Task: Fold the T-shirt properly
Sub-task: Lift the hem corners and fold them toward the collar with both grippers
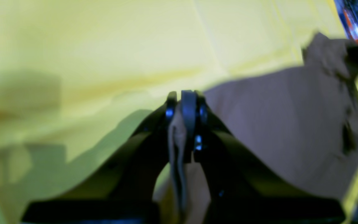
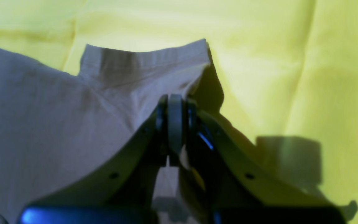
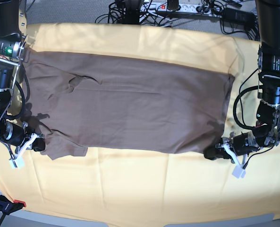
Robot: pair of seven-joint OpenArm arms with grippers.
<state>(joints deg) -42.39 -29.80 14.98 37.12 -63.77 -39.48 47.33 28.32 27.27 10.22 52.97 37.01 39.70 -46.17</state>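
T-shirt [image 3: 130, 111]: spread flat on yellow cloth [image 3: 144, 189]. Judged light, limp, easily creased (best held at edges). Near hem corner is pinched by left gripper [image 1: 186, 102]; sleeve edge is clamped by right gripper [image 2: 174, 107].

The T-shirt [image 3: 130, 106] is plain taupe-brown with short sleeves and no print. It lies spread nearly flat, long axis running from 9 to 3 o'clock across the base view, with light wrinkles near the 9 o'clock end. One sleeve [image 3: 66, 147] sticks out toward 7 o'clock, slightly rumpled. The straight hem edge [image 3: 227, 109] sits at 3 o'clock, its 4 o'clock corner lifted and bunched.
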